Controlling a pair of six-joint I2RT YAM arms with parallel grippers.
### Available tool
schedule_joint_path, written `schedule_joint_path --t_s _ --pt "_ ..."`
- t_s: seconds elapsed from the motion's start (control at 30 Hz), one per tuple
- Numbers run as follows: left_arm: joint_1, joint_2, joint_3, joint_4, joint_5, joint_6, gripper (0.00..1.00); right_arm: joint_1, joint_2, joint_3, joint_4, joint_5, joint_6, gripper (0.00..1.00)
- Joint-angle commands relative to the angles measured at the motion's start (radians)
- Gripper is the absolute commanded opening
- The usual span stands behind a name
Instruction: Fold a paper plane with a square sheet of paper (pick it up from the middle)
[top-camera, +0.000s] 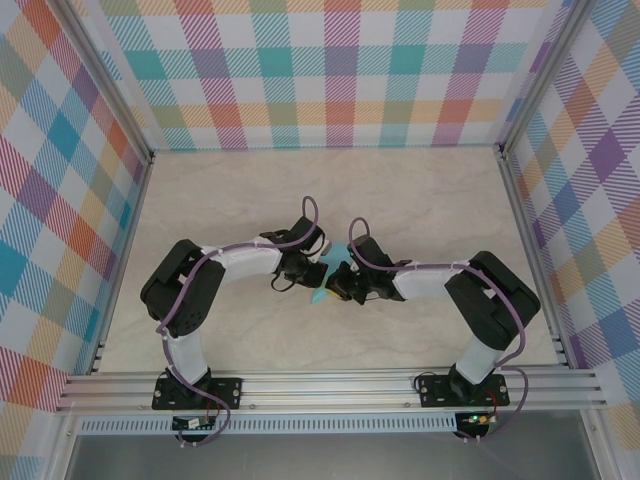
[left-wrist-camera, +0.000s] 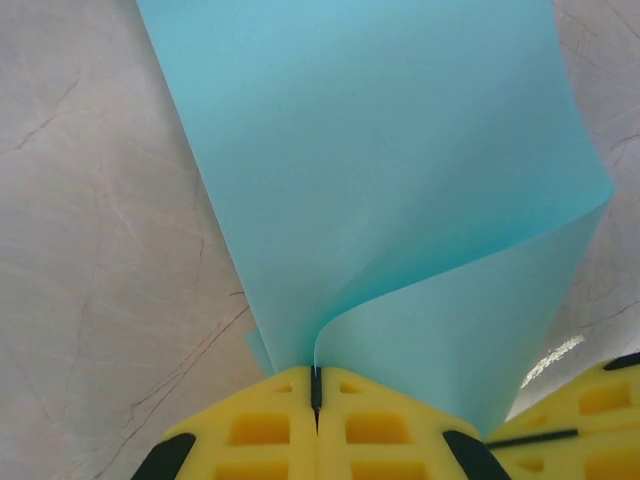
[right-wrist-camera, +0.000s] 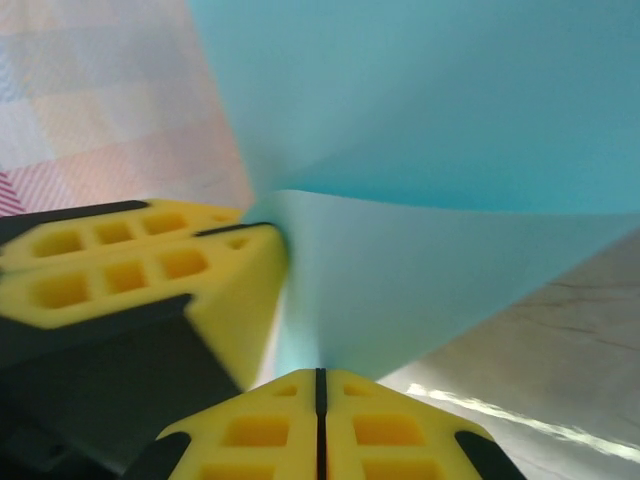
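The square sheet of paper is turquoise and hangs between my two grippers above the middle of the table. In the left wrist view the sheet curls upward in a loose bend, and my left gripper is shut on its lower edge. From the right wrist the paper spreads wide above my right gripper, which is just starting to open at another part of that edge. The two grippers sit close together: the right fingers show beside the left ones, and the left fingers beside the right ones.
A pale marbled tabletop lies under the arms, with checked walls on three sides. An aluminium rail carrying both arm bases runs along the near edge.
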Motion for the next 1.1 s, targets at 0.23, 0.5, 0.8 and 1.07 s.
schedule_joint_path --t_s 0.23,0.5,0.8,1.07 --pt "0.010 0.030 -0.026 -0.009 0.020 0.008 0.02 0.009 -0.010 -0.005 0.066 -0.001 0.016 0.10" --pt "0.010 0.029 -0.028 -0.014 0.020 0.008 0.01 0.017 0.028 0.016 0.082 -0.014 0.022 0.10" --pt "0.010 0.030 -0.030 -0.018 0.008 0.018 0.01 0.020 0.082 -0.038 0.092 0.015 0.026 0.10" --pt "0.010 0.031 -0.031 -0.013 0.010 0.016 0.01 0.028 -0.023 -0.046 0.074 0.023 0.010 0.11"
